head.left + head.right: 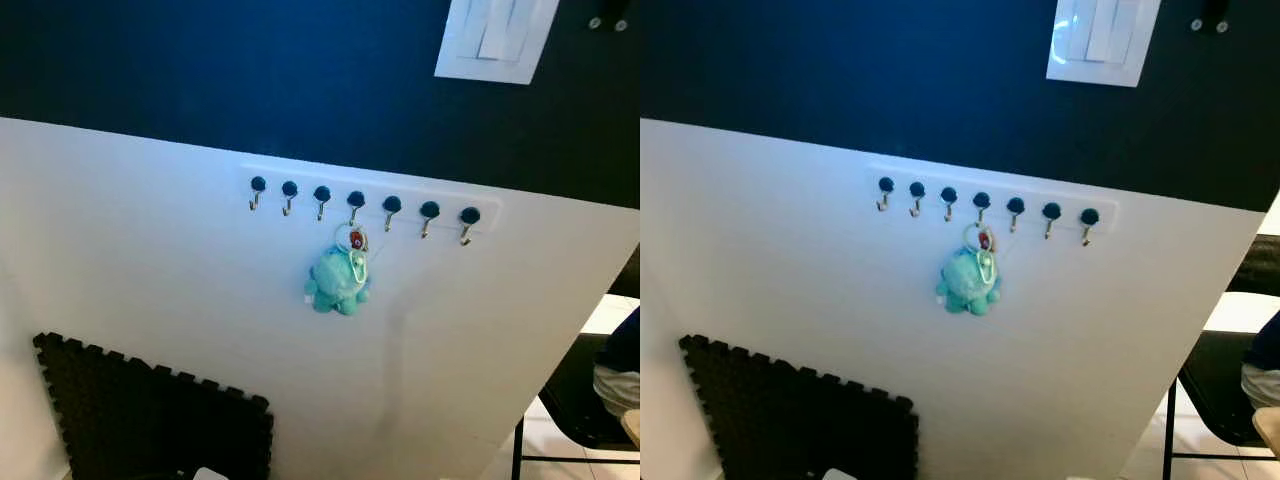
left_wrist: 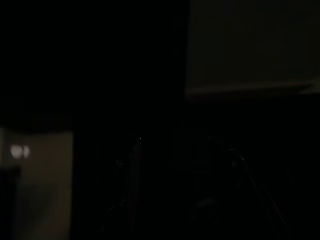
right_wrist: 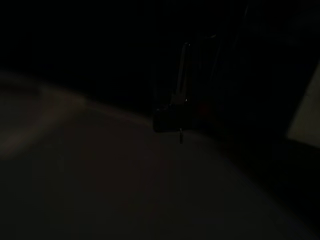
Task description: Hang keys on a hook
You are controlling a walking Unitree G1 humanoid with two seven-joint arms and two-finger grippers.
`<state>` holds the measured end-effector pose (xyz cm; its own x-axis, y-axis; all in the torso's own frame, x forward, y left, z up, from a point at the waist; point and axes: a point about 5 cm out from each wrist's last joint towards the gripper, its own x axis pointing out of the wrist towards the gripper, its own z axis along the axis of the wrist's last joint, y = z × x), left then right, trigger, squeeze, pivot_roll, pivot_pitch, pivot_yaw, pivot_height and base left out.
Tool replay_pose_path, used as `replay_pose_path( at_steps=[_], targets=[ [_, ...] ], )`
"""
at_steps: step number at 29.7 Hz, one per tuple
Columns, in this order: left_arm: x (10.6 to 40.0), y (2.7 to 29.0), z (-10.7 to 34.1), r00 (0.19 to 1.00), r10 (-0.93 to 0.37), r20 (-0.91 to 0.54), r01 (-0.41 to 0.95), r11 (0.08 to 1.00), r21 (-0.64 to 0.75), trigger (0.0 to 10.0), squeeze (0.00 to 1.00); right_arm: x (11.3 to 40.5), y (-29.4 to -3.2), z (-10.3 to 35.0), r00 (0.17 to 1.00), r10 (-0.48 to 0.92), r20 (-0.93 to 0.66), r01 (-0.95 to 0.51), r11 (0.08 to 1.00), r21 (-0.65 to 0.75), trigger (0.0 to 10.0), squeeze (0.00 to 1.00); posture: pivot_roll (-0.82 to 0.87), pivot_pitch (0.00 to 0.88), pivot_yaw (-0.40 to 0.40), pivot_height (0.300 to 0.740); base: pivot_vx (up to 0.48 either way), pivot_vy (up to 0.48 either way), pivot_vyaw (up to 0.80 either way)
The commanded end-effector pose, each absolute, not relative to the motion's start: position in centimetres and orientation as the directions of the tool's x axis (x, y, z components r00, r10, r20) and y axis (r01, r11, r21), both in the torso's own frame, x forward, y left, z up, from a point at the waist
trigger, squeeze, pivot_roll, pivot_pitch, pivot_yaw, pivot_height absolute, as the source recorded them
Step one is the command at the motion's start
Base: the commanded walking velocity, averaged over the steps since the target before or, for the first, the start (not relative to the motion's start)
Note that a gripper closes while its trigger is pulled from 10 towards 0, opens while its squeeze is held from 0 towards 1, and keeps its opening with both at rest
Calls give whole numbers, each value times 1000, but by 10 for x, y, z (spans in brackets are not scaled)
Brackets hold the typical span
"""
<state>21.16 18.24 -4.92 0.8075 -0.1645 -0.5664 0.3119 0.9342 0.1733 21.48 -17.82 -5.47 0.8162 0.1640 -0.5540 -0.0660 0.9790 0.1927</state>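
Keys [image 1: 343,272] on middle hook [image 1: 355,203]

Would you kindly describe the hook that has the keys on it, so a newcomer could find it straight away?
Start at the wall where dark blue meets white; just below that line runs a white rail carrying seven dark-knobbed hooks. Count to the middle one, the fourth hook. It alone is occupied: a key ring with a teal plush toy dangles from it, while its six neighbours hang bare.

Both wrist views are too dark to make out either gripper's fingers, the white wall switch plate [image 1: 497,38] is cut by the top edge, and the black metal-legged chair [image 1: 578,408] by the right.
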Motion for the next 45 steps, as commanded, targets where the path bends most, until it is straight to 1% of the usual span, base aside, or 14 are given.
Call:
replay_pose_path(
  at_steps=[1, 2, 4, 6, 9, 13, 17, 19, 22, 24, 28, 32, 39, 45],
  targets=[
    [213, 183, -42, 827, -216, -519, 352, 919, 178, 10000, 0, 222, -181, -44, 848, 215, -485, -151, 974, 168, 10000, 0, 97, 10, -25, 740, 0, 0, 0],
    [213, 183, -42, 827, -216, -519, 352, 919, 178, 10000, 0, 222, -181, -44, 848, 215, -485, -151, 974, 168, 10000, 0, 97, 10, -25, 740, 0, 0, 0],
    [221, 178, -25, 859, -295, -417, 382, 914, 139, 10000, 0, 232, -178, -27, 871, 319, -374, -275, 947, 166, 10000, 0, 89, 8, -22, 740, 0, 0, 0],
    [222, 177, -22, 861, -318, -397, 394, 910, 127, 10000, 0, 233, -177, -22, 873, 344, -346, -306, 938, 162, 10000, 0, 89, 7, -22, 740, 0, 0, 0],
    [220, 167, -8, 831, -462, -310, 513, 851, 108, 10000, 0, 239, -170, -3, 857, 457, -239, -427, 889, 167, 10000, 0, 86, 6, -21, 740, 0, 0, 0],
    [232, 157, 28, 809, -565, -163, 586, 799, 138, 10000, 0, 244, -155, 42, 788, 615, -25, -594, 770, 231, 10000, 0, 79, 7, -20, 740, 0, 0, 0],
    [235, 156, 40, 794, -593, -131, 607, 782, 139, 10000, 0, 245, -150, 60, 755, 654, 41, -645, 731, 222, 10000, 0, 78, 6, -18, 740, 0, 0, 0],
    [239, 156, 57, 774, -626, -95, 633, 759, 153, 10000, 0, 245, -146, 89, 693, 709, 127, -718, 667, 198, 10000, 0, 77, 3, -17, 740, 0, 0, 0],
    [241, 156, 64, 763, -641, -80, 645, 748, 155, 10000, 0, 244, -145, 103, 661, 734, 157, -750, 638, 176, 10000, 0, 77, 4, -16, 740, 0, 0, 0],
    [242, 155, 77, 731, -680, -59, 680, 717, 153, 10000, 0, 242, -143, 135, 592, 769, 242, -806, 572, 155, 10000, 0, 75, 4, -14, 740, 0, 0, 0],
    [241, 152, 86, 700, -713, -50, 711, 688, 146, 10000, 0, 239, -141, 160, 538, 786, 304, -842, 518, 151, 10000, 0, 72, 6, -11, 740, 0, 0, 0],
    [243, 141, 102, 663, -748, -22, 744, 655, 134, 10000, 0, 239, -143, 204, 480, 770, 421, -872, 471, 132, 10000, 0, 72, 6, -10, 740, 0, 0, 0],
    [245, 135, 112, 650, -760, -3, 753, 643, 142, 10000, 0, 245, -153, 240, 458, 655, 601, -877, 442, 188, 10000, 0, 71, 10, -11, 740, 0, 0, 0],
    [246, 133, 117, 646, -763, -1, 756, 640, 138, 10000, 0, 249, -156, 253, 464, 639, 613, -867, 472, 164, 10000, 0, 72, 17, -16, 740, 0, 0, 0]
  ],
)
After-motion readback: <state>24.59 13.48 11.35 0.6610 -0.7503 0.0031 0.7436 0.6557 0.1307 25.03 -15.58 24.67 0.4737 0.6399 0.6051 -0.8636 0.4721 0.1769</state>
